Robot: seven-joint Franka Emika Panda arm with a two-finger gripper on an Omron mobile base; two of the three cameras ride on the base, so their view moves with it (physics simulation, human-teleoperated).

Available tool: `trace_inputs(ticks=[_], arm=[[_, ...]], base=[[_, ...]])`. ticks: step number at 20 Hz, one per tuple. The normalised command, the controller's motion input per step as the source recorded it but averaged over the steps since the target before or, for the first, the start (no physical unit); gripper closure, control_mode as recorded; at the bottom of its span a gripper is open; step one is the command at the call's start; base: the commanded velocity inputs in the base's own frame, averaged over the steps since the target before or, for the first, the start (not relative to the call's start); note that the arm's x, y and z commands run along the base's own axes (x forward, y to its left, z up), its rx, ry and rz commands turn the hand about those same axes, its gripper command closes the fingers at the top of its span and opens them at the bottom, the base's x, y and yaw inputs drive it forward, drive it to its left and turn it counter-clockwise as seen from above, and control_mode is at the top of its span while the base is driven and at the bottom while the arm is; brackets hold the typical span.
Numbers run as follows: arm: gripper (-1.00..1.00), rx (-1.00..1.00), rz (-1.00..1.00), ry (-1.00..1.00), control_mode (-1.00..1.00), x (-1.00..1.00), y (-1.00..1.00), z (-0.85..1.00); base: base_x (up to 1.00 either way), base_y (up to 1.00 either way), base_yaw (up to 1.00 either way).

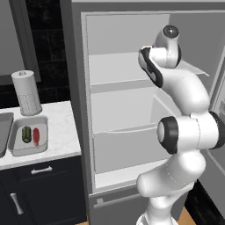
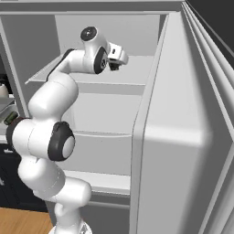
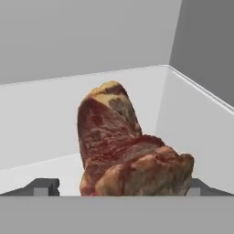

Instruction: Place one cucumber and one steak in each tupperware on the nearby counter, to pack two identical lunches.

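A lumpy brown-red steak [image 3: 130, 155] lies on a pale fridge shelf [image 3: 41, 137], near the shelf's right wall. My gripper [image 3: 119, 187] is open, with one fingertip [image 3: 43, 186] on each side of the near end of this steak. In the right base view the gripper [image 2: 115, 64] reaches into the upper part of the fridge. On the counter [image 1: 61, 127] to the left, a light-grey tupperware [image 1: 17, 149] holds a dark green cucumber [image 1: 27, 134] and a flat red steak [image 1: 36, 136] side by side.
The open fridge door [image 2: 183, 137] stands close on the right of the arm. A paper towel roll [image 1: 26, 92] stands behind the tupperware, and another tupperware lies to its left. Dark cabinets with silver handles [image 1: 41, 170] sit under the counter.
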Motion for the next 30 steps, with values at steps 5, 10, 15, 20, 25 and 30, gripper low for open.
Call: trace_inputs(ticks=[5, 10, 15, 20, 25, 30], arm=[[-1.0, 0.0, 0.0, 0.0, -1.0, 0.44, -0.13, -0.08], [-1.0, 0.0, 0.0, 0.0, -1.0, 0.01, -0.03, -0.54], [-1.0, -0.01, 0.0, 0.0, -1.0, 0.0, 0.0, -0.71], [-1.0, 0.0, 0.0, -0.01, -1.0, 0.02, 0.0, -0.42], [-1.0, 0.0, 0.0, -0.02, -1.0, 0.14, 0.0, -0.13], [-1.0, 0.0, 0.0, -0.04, -1.0, 0.15, 0.0, 0.0]], base=[[0.0, 0.0, 0.0], [0.0, 0.0, 0.0], [0.0, 0.0, 0.0], [0.0, 0.0, 0.0], [0.0, 0.0, 0.0], [0.0, 0.0, 0.0]])
